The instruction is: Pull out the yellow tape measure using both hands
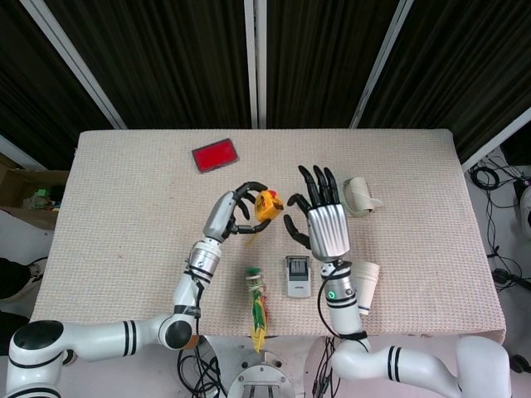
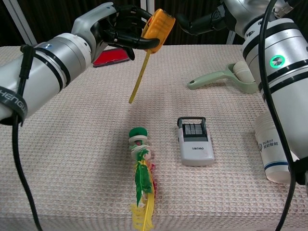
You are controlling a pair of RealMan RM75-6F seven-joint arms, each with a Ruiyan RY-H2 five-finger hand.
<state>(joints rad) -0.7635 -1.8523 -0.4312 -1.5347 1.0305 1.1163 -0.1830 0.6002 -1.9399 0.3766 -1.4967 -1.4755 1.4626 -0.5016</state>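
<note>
Above the table, left hand (image 1: 236, 207) grips yellow tape measure (image 2: 158, 23) (blade dangling) — right hand (image 1: 319, 220) splayed, empty.

Bare cloth left of toy (image 2: 140, 178); label printer (image 2: 194, 141), cups (image 2: 276, 154) crowd right
</note>
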